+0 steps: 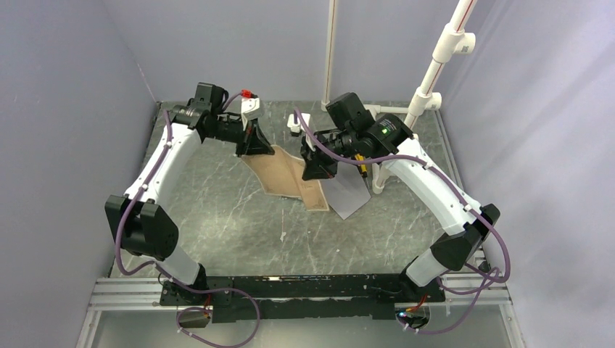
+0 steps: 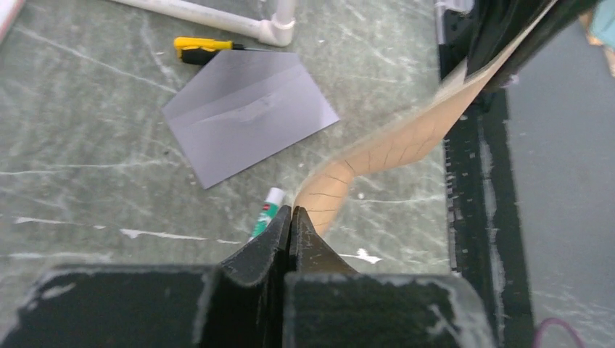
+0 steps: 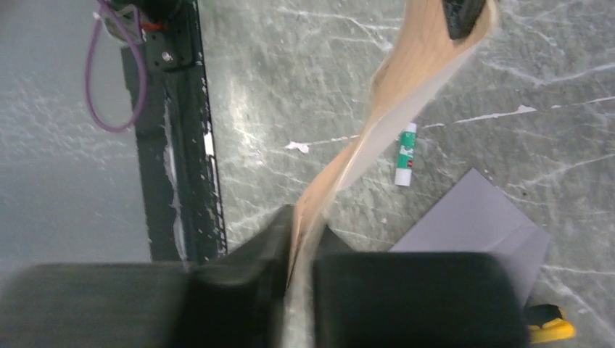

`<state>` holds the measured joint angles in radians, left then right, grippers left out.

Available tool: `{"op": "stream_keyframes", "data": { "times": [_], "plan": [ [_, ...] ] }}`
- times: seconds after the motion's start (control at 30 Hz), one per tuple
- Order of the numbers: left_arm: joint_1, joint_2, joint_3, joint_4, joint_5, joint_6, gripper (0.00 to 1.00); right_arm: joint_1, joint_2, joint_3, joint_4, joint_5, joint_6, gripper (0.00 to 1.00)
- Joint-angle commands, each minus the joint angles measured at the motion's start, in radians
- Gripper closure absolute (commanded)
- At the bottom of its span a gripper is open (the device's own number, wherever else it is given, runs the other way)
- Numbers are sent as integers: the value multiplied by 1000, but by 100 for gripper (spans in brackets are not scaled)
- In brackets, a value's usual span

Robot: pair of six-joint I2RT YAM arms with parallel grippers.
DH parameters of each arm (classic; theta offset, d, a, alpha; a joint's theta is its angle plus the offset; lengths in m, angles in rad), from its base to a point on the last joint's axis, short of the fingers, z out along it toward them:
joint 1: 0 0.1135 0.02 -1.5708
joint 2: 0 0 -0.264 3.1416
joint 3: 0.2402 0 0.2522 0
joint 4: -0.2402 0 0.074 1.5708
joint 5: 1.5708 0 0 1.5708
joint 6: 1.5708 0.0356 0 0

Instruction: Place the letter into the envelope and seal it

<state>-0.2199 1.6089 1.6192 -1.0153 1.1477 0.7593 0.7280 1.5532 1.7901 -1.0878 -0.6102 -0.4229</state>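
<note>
Fingers of the left gripper pinch one end of the flat tan-brown bordered paper letter; the right gripper clamps the other, the sheet sagging between. The plain grey paper envelope lies flat below, nearer the right gripper.

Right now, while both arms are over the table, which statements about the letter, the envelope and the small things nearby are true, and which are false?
1. The left gripper and the right gripper are both shut on the letter. True.
2. The letter is inside the envelope. False: it hangs between the two grippers, and the envelope lies flat on the table.
3. A glue stick lies on the table. True.
4. The yellow-handled tool lies on top of the envelope. False: it lies on the table beside the envelope, near the white pipe.
</note>
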Motion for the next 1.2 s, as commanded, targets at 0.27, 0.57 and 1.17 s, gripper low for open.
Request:
{"op": "stream_keyframes", "data": {
  "times": [0.27, 0.57, 1.17],
  "plan": [
    [-1, -204, -225, 738, -260, -542, 98, 24, -9, 33, 236, -202, 192, 24],
    [-1, -276, -234, 599, 14, -407, 98, 21, -170, -103, 661, 170, 421, 37],
    [-2, -336, -221, 530, 354, -394, 98, 19, -76, -43, 260, -14, 169, 41]
  ]
}}
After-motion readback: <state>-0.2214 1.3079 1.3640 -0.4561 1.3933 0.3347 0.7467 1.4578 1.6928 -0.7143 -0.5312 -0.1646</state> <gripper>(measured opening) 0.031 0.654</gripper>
